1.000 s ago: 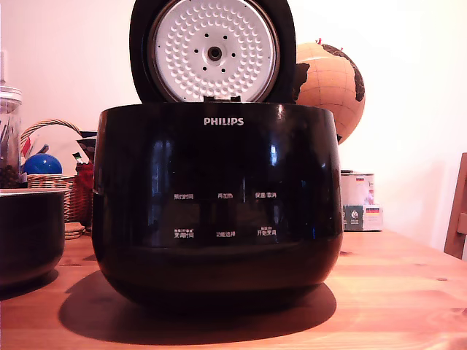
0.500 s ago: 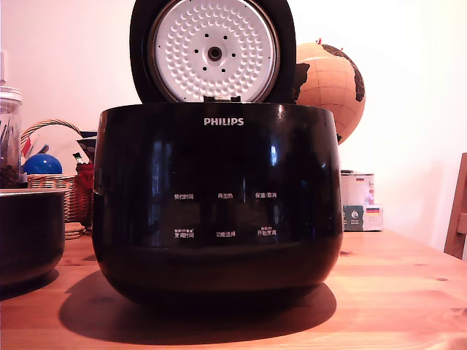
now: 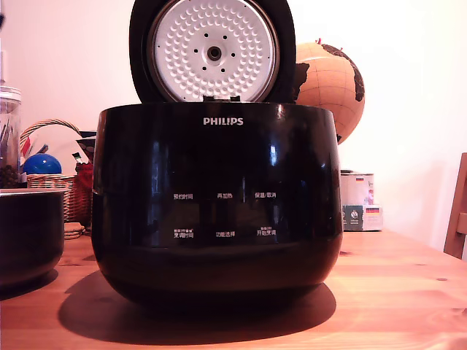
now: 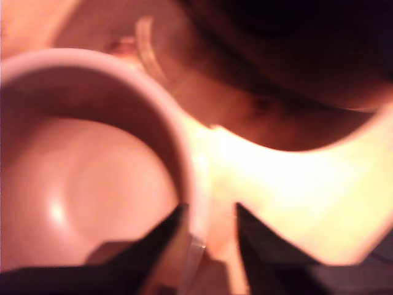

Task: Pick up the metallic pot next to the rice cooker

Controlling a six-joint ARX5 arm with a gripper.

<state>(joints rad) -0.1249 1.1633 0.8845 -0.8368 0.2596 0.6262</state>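
gripper point(image 4: 209, 224) fingers point(image 4: 161, 241) narrow, straddling metallic pot point(image 4: 92, 172) rim: one finger inside, other outside; contact unclear. rice cooker point(image 3: 217, 200) beside pot, lid up.

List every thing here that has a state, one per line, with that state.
rice cooker: lid up, white dimpled inner plate facing the camera, upright on the table.
metallic pot: upright on the table, on the exterior view's left of the cooker, open-topped.
gripper: fingers straddling the pot's rim, one inside, one outside.
wicker basket: upright, holding a blue ball.
globe: upright behind the cooker.
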